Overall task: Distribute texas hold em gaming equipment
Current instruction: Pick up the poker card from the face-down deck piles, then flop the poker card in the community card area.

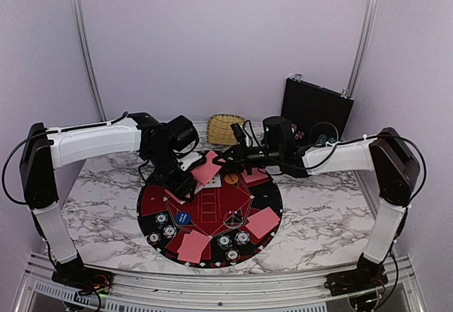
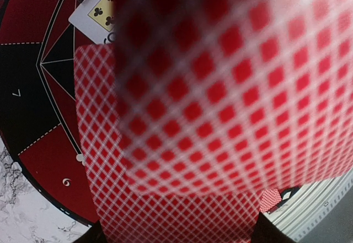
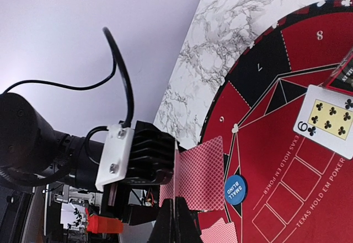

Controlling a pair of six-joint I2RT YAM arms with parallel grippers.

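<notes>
Left claw (image 1: 192, 179): clamped on a small stack of red-backed cards (image 1: 207, 168), raised over the far-left part of the mat. In its wrist view the diamond-pattern backs fill nearly the whole picture, one blurred sheet in front of a sharper one.
Right claw (image 1: 225, 159): stretched in from the right to meet that stack, jaws pinched together. Its wrist view shows a single card (image 3: 175, 166), seen edge-on, running down between its fingers just beside the left claw's stack.
Mat (image 1: 265, 193): round, black and red, with numbered segments, printed TEXAS HOLD EM POKER, flat on the marble table (image 1: 318, 213).
Face-down cards on the mat: near cards (image 1: 193, 246) at the front edge; right-hand cards (image 1: 263, 221) towards the right rim; far cards (image 1: 255, 176) under the right arm. I cannot tell how many are in each lot.
Face-up card (image 3: 329, 119): clubs, lying on the red field near the far side.
Buttons: blue SMALL BLIND button (image 3: 235, 189) on the left of the red field; orange button (image 1: 231, 179) near the far edge, below the raised stack.
Chips: teal-and-white, in two groups on the black rim; left chips (image 1: 161, 218) and front chips (image 1: 224, 241).
Wicker basket (image 1: 225, 128): behind the mat, at the table's far edge.
Black case (image 1: 315, 107): standing at the far right, against the wall.
</notes>
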